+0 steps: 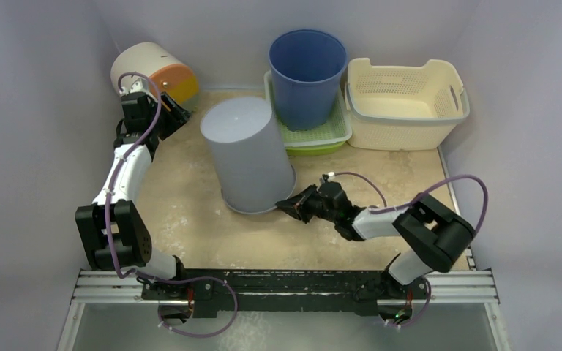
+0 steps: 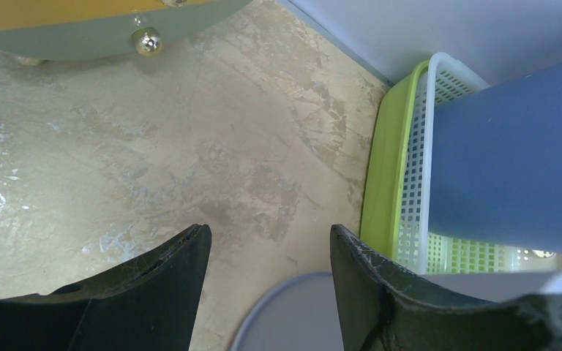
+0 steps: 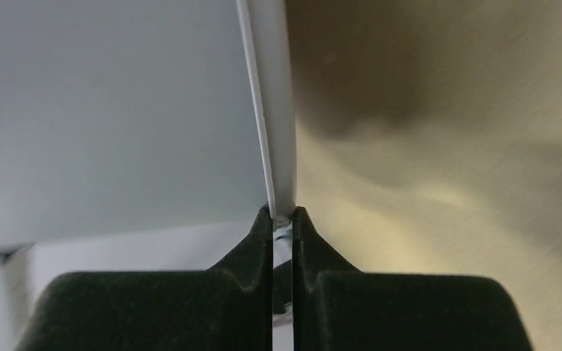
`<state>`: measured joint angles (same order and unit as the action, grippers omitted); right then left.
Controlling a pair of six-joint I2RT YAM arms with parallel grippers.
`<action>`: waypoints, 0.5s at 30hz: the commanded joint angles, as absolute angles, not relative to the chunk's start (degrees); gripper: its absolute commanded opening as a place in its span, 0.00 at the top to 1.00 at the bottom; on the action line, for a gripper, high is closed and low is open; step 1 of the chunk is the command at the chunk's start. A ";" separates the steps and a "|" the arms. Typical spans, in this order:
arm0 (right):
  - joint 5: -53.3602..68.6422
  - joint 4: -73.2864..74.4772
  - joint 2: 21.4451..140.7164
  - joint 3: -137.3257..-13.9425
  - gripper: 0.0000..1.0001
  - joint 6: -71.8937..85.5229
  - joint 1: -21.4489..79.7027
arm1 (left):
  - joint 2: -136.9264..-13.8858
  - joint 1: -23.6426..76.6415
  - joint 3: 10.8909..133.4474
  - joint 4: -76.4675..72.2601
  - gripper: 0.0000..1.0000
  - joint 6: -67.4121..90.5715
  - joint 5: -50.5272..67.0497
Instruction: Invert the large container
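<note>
The large container is a pale grey bucket in the middle of the table, mouth down and closed base up. My right gripper is low at its near right side, shut on the rim. In the right wrist view the thin white rim runs straight into the pinched fingertips of the right gripper. My left gripper hangs open at the back left, beside the container's upturned base and apart from it. In the left wrist view the grey base shows below the open left gripper.
A blue bucket stands in a green tray at the back. A cream basket sits to its right. A white and orange drum lies on its side in the back left corner, close behind the left gripper. Walls close in on three sides.
</note>
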<state>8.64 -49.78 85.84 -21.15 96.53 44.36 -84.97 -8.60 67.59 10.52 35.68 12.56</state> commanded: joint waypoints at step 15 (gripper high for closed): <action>16.72 -14.36 115.54 -65.80 1.00 64.59 42.45 | -82.81 -9.60 77.14 11.97 0.39 33.99 6.82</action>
<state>13.30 -17.76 112.51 -58.11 71.94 42.26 -84.97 -8.62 70.54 14.22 34.39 9.15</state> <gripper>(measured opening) 0.033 0.606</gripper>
